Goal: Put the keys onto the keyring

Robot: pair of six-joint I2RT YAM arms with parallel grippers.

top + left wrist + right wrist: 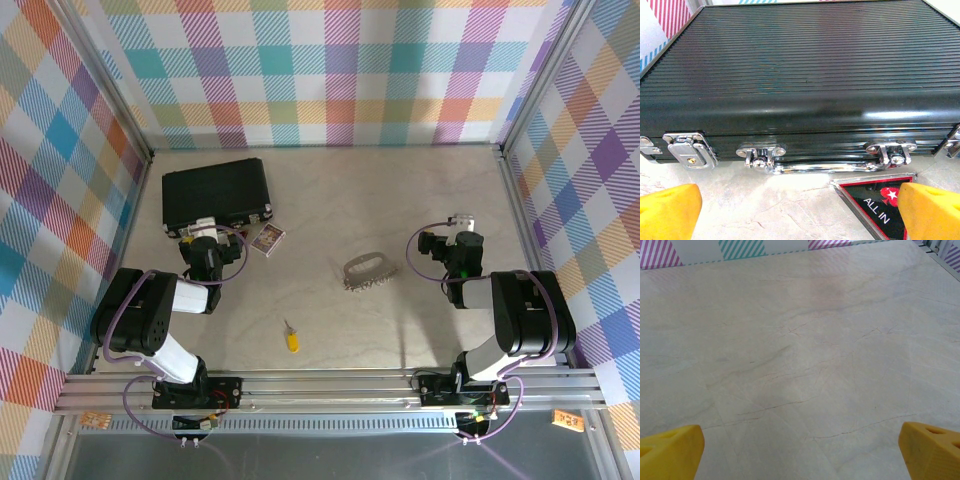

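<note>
**Both claws open, nothing picked up yet**

The table (400, 200) is the biggest thing here; it is pale and looks like stone. At the far left of it sits a black case (217, 193), shut, with shiny clips and a handle. The left claw (799, 212) points right at that case; its yellow fingers are spread wide apart and hold nothing. The right claw (800, 452) looks down at bare table on the right side; its fingers are spread wide too, with nothing between them.

The keyring (370, 270) lies flat near the middle of the table, a bit nearer the right arm; small silver bits hang along its near side. A card (875, 205) that says ALL IN lies just in front of the case. The key (291, 340) is the smallest thing; it lies flat near the front edge between the two arms, well apart from the keyring; its yellow head points to the front.

I think the first job is to fetch the key; the left claw is nearer, so it should turn away from the case. It is best to pinch the yellow head and leave the thin silver part free; the key is flat and could slide, so go down slowly; the right claw could hold the keyring steady.
</note>
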